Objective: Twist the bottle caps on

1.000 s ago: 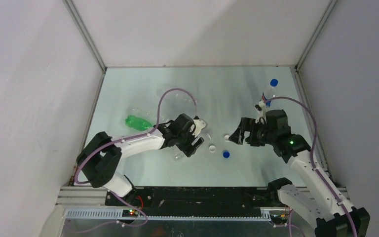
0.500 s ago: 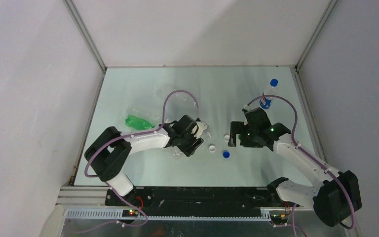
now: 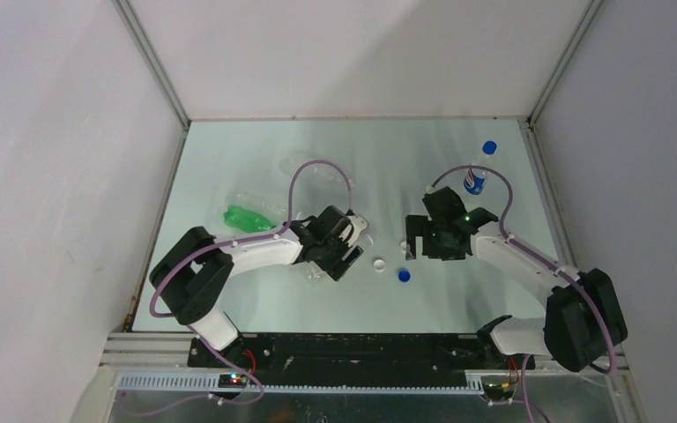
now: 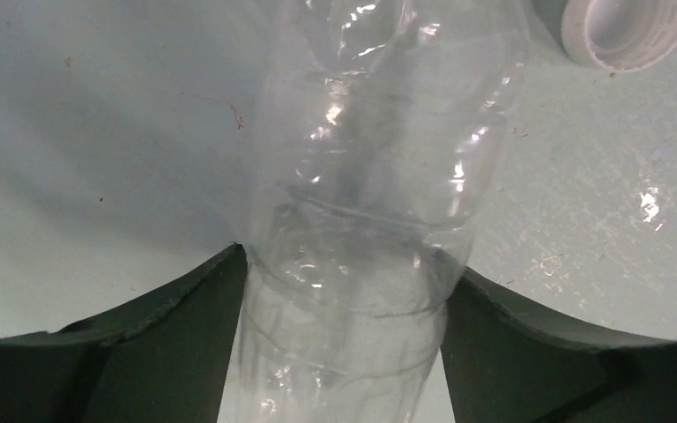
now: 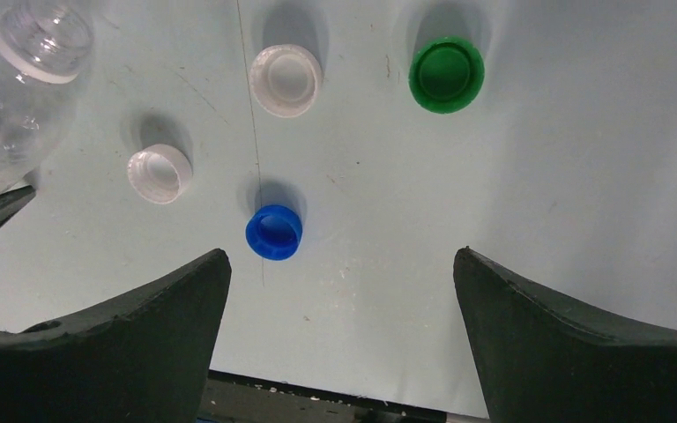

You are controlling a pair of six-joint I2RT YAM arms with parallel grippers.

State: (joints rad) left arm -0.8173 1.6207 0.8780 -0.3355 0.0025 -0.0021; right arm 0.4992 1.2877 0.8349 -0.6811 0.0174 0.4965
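My left gripper (image 3: 345,243) (image 4: 348,264) is open around a plain clear bottle (image 4: 370,203) lying on the table; its open mouth shows in the right wrist view (image 5: 40,40). My right gripper (image 3: 418,241) (image 5: 342,256) is open and empty, pointing down above the loose caps. Ahead of it lie a blue cap (image 5: 274,232) (image 3: 404,275), two white caps (image 5: 159,174) (image 5: 286,81) and a green cap (image 5: 446,74). One white cap also shows beside the clear bottle (image 4: 628,31) (image 3: 377,263).
A green bottle (image 3: 247,218) lies behind my left arm, with two more clear bottles (image 3: 304,164) (image 3: 249,195) behind it. A Pepsi bottle (image 3: 473,181) with a blue cap (image 3: 490,147) on top stands at the back right. The table's front edge (image 5: 317,397) is close under my right gripper.
My right arm has come down and turned its open gripper down over the loose caps. My left gripper has barely moved and is still open around the clear bottle.
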